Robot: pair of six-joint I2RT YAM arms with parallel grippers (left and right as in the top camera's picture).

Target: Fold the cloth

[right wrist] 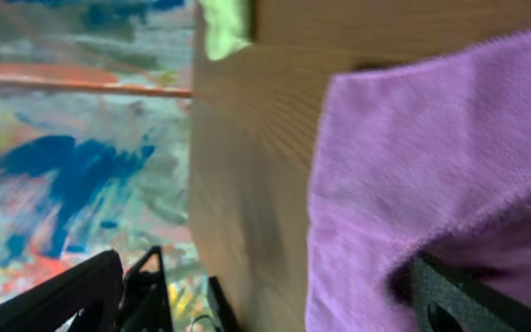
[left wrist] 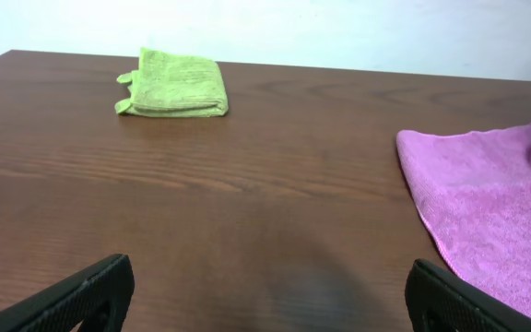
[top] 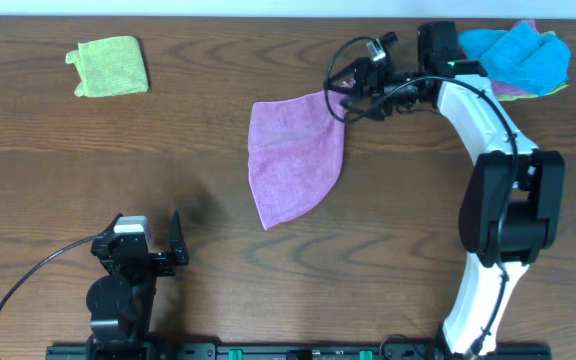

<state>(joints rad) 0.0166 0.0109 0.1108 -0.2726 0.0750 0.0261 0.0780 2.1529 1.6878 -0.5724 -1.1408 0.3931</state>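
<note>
The soft mauve square microfibre cloth [top: 293, 160] lies in a rough fan shape near the centre of the dark wooden table [top: 168, 150], its narrow end toward 6 o'clock. It looks light and limp with a slightly grippy pile, so it should sag and drag rather than keep its shape. A pinch on a corner or hem seems the best hold, likely the corner at its 1 o'clock. The right claw [top: 343, 92] sits at that corner with its fingers spread wide, clamping nothing, and the cloth's edge lies against one finger. The left claw [top: 150, 230], toward 7 o'clock, is equally wide apart, empty and well clear of the cloth.
</note>
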